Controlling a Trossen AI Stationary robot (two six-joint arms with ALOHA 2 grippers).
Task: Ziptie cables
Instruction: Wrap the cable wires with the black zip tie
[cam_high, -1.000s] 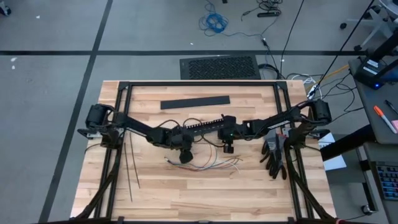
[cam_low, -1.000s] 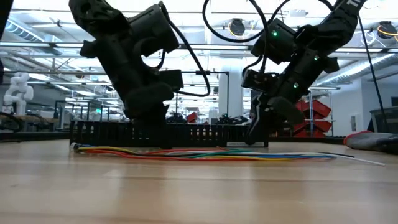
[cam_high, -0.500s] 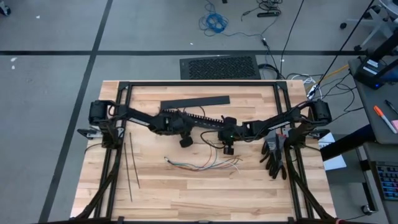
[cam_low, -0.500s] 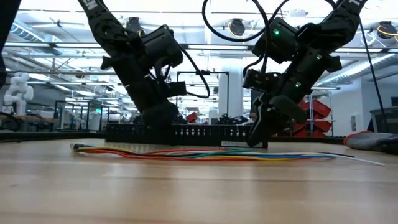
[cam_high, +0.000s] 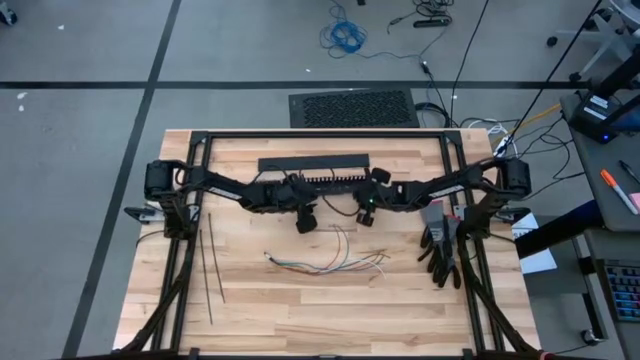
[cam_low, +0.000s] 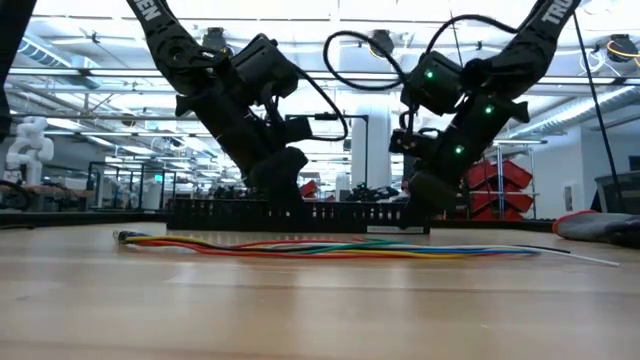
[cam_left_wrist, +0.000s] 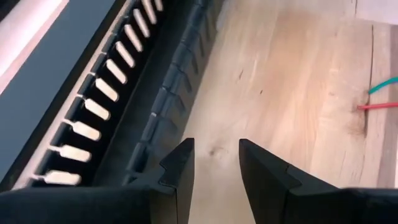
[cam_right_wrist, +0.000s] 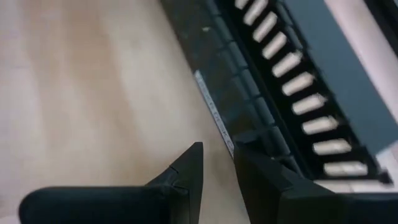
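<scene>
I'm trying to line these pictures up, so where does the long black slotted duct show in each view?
High view: slotted duct lies across the table's far middle, between both arms.
Low view: the dark toothed strip behind the wire bundle.
Left wrist view: the slotted wall beside the left tool.
Right wrist view: the slotted wall beyond the right tool.
Shared landmark: its pale slots.

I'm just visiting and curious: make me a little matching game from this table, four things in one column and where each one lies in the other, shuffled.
Things:
1. cables
2. zipties
3. slotted duct
4. black gloves

Places:
A. at the table's right edge
B. far side of the table, next to both grippers
C. middle of the table, ends splayed
D. near the table's left edge

Pairs: 1-C, 2-D, 3-B, 4-A
</scene>
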